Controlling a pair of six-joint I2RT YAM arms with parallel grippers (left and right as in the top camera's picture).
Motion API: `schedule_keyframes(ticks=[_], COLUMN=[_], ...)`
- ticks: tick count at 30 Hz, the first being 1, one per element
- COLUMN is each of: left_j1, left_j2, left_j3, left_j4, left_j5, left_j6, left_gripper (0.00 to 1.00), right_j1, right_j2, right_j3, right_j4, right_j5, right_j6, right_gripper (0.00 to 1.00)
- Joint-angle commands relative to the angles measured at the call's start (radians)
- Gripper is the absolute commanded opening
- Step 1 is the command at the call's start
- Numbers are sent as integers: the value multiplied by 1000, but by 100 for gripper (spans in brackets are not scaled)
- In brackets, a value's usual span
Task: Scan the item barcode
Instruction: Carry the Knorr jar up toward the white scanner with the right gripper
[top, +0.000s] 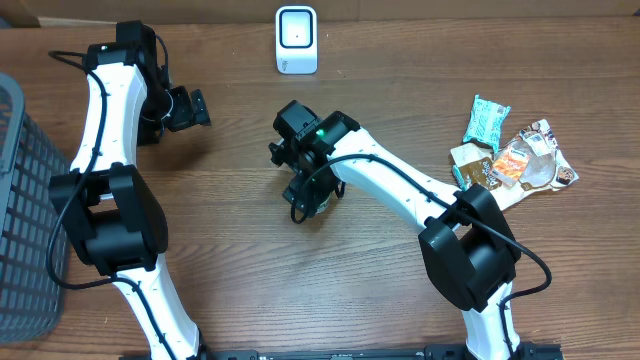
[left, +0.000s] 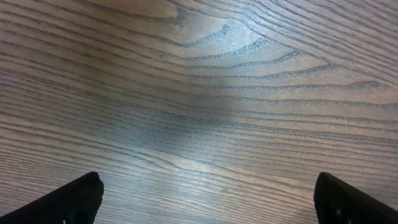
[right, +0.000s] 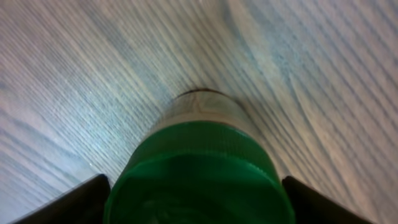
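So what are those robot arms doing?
The right pincer is around a green-capped bottle near the middle of the table, with a finger on each side of the cap. I can't tell if it is squeezing. The white scanner sits at the far edge, so the bottle isn't at it yet. The left pincer hangs open over bare wood, holding nothing. Some snack packets lie off to one side.
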Motion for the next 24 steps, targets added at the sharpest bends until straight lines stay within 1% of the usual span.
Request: schedule_keyframes(ticks=[1, 2, 5, 7, 9, 13, 16, 17, 18, 22, 24], left_j1=[3, 3, 3, 3, 3, 3, 3, 3, 3, 3, 3], left_j2=[10, 10, 10, 10, 10, 10, 10, 10, 10, 10, 10], left_j3=[14, 14, 14, 14, 14, 14, 14, 14, 14, 14, 14], left_j4=[0, 0, 0, 0, 0, 0, 0, 0, 0, 0, 0], left_j5=[-11, -11, -11, -11, -11, -11, -11, -11, -10, -10, -11], left_j6=[-14, -14, -14, -14, -14, -14, -14, -14, -14, -14, -14], left_gripper=[100, 100, 99, 100, 99, 100, 99, 100, 99, 99, 100], right_j1=[-13, -16, -24, -33, -40, -67, -111, -141, -156, -266, -327], right_j2=[-14, -14, -14, -14, -14, -19, -34, -45, -50, -93, -119], right_j3=[-2, -2, 3, 20, 44, 124, 193, 225, 236, 282, 283], right_j4=[14, 18, 20, 8, -14, -85, -141, -161, -167, -181, -179], right_j5=[-11, -11, -11, -11, -22, -115, -245, -327, -369, -661, -827], right_j6=[14, 21, 32, 70, 77, 77, 76, 76, 75, 60, 21], right_gripper=[75, 74, 63, 59, 58, 58, 57, 57, 57, 56, 56])
